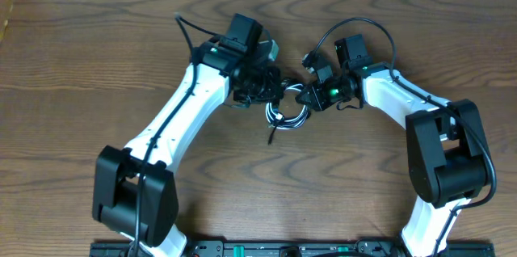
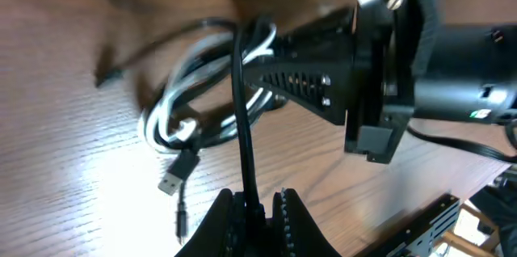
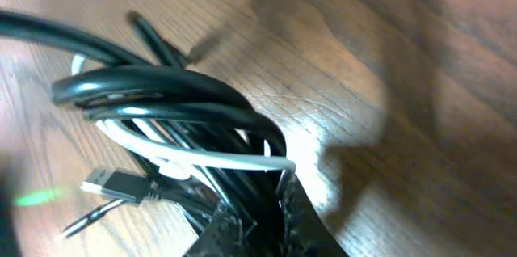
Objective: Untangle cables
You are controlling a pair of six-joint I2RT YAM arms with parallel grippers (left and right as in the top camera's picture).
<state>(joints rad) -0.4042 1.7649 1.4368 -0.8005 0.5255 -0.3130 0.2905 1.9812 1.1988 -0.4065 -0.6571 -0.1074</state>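
Note:
A tangle of a black cable (image 1: 279, 118) and a white cable (image 1: 292, 121) lies on the table between my two grippers. My left gripper (image 1: 268, 87) is shut on a strand of the black cable (image 2: 242, 128), which runs up from the jaws (image 2: 257, 208) into the bundle. The white cable (image 2: 166, 115) loops through the black coils, and a black USB plug (image 2: 174, 178) lies loose below. My right gripper (image 1: 303, 95) is shut on nothing; black strands (image 3: 161, 87) and the white cable (image 3: 202, 158) lie in front of its jaws (image 3: 262, 216).
The wooden table (image 1: 81, 71) spreads around the tangle. The right gripper's black body (image 2: 363, 71) fills the upper right of the left wrist view. A black rail (image 1: 266, 249) runs along the front edge.

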